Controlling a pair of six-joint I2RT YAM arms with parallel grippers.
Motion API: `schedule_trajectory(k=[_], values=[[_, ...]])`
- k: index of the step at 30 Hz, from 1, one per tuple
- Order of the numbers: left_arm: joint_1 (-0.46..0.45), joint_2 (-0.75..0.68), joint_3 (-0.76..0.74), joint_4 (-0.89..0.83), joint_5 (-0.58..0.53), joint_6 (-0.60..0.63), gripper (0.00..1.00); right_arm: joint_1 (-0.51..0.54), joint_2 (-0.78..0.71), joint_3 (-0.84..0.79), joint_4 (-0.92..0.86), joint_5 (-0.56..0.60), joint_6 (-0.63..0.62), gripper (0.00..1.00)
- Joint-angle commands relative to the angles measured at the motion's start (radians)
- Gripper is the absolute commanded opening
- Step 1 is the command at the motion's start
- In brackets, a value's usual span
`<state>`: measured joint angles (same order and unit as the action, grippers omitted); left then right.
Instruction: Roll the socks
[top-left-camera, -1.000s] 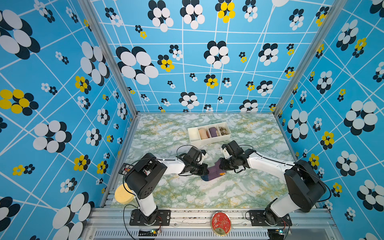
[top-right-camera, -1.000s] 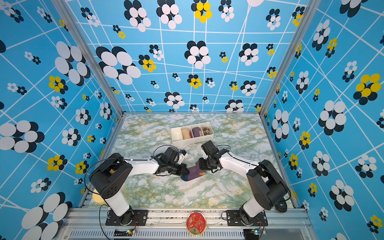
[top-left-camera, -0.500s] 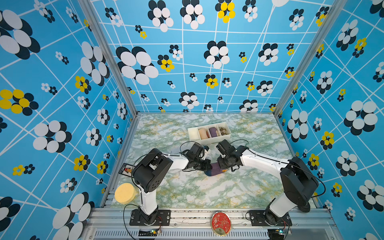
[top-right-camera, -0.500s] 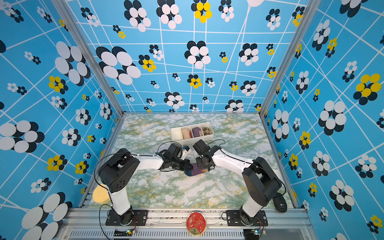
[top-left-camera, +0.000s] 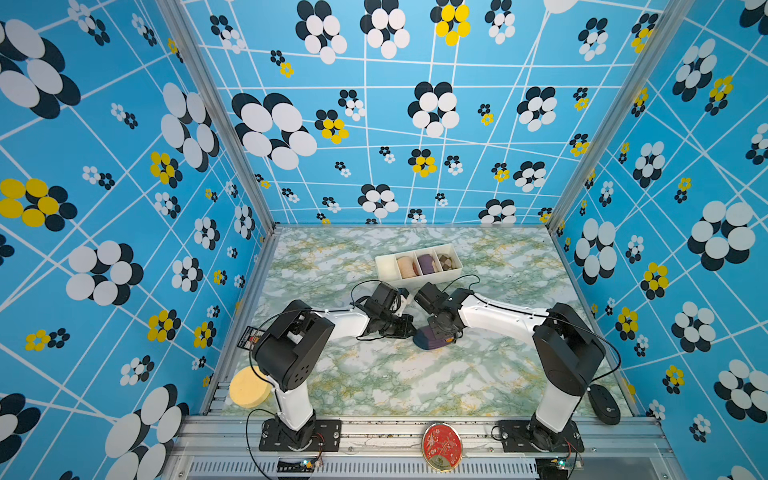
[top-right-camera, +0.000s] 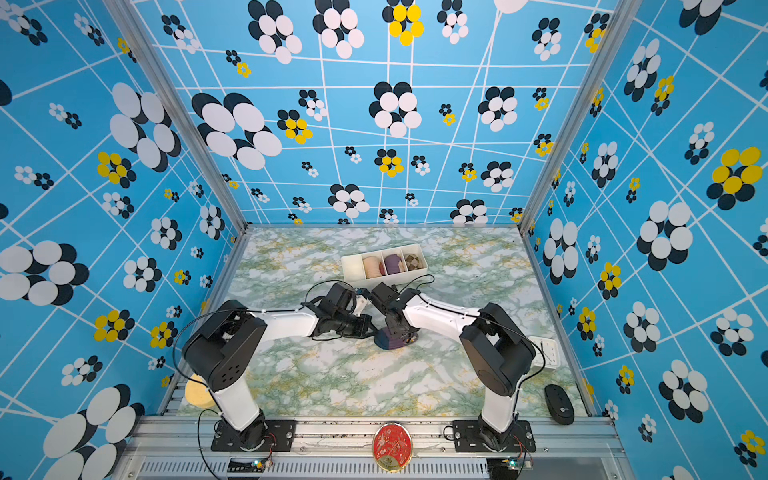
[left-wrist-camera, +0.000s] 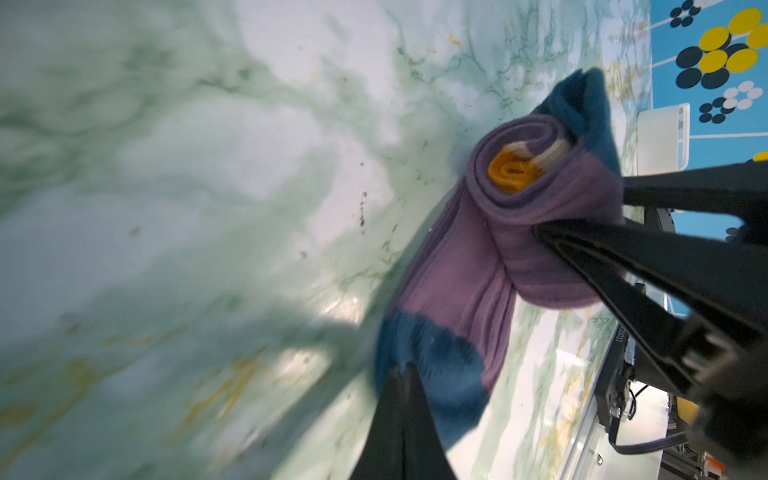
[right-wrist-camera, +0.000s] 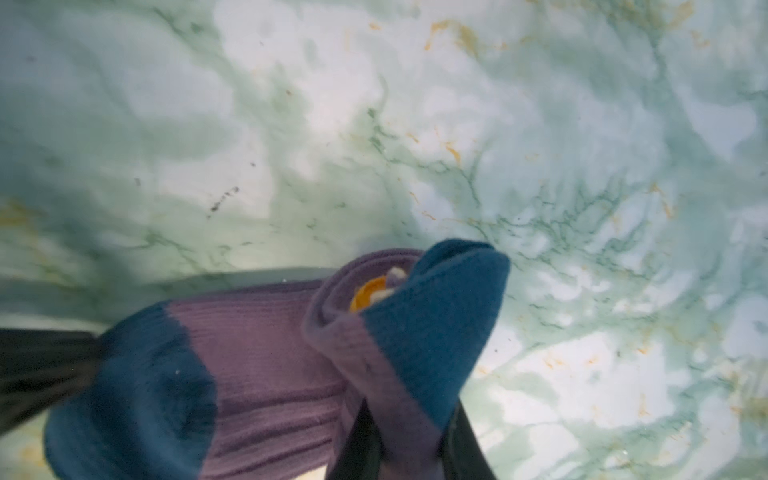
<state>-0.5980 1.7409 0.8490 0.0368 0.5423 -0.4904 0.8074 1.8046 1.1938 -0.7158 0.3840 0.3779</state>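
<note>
socks (top-left-camera: 430, 343) part-rolled mid-table (top-left-camera: 374, 374), bunched tighter than a second earlier | right gripper (right-wrist-camera: 411, 419) had turned, clamped on roll | left gripper (left-wrist-camera: 401, 374) jaws together, at teal toe

surface: marbled table (top-left-camera: 395, 374) | on it: socks (top-left-camera: 430, 340), white divided tray (top-left-camera: 385, 267), black mouse (top-left-camera: 605, 405)

A white tray (top-left-camera: 387, 269) sits toward the back of the marble table (top-left-camera: 395, 382), holding a peach roll (top-left-camera: 406, 266) and a checked roll (top-left-camera: 446, 261) in separate compartments. A sponge (top-left-camera: 248, 388) lies front-left, a mouse (top-left-camera: 604, 404) front-right, a red disc (top-left-camera: 441, 446) on the rail (top-left-camera: 374, 432).
</note>
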Motion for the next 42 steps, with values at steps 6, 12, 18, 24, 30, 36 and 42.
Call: schedule_trajectory(k=[6,12,18,24,30,36,42], values=[[0.069,-0.27,-0.056,-0.144,-0.022,0.021,0.0,0.069,0.076,0.082,-0.147,0.145,0.029,0.07],[0.111,-0.432,-0.072,-0.27,-0.075,0.065,0.0,0.105,0.137,0.116,-0.163,0.14,0.051,0.08],[0.163,-0.534,-0.103,-0.33,-0.087,0.082,0.02,0.132,0.166,0.133,-0.176,0.133,0.065,0.11],[0.191,-0.582,-0.127,-0.348,-0.087,0.088,0.02,0.157,0.168,0.135,-0.177,0.12,0.078,0.19],[0.201,-0.592,-0.135,-0.351,-0.082,0.09,0.03,0.177,0.176,0.133,-0.172,0.095,0.082,0.26],[0.21,-0.59,-0.138,-0.354,-0.08,0.094,0.03,0.189,0.167,0.129,-0.165,0.074,0.085,0.31],[0.212,-0.576,-0.138,-0.346,-0.077,0.096,0.04,0.196,0.133,0.112,-0.151,0.042,0.085,0.35]])
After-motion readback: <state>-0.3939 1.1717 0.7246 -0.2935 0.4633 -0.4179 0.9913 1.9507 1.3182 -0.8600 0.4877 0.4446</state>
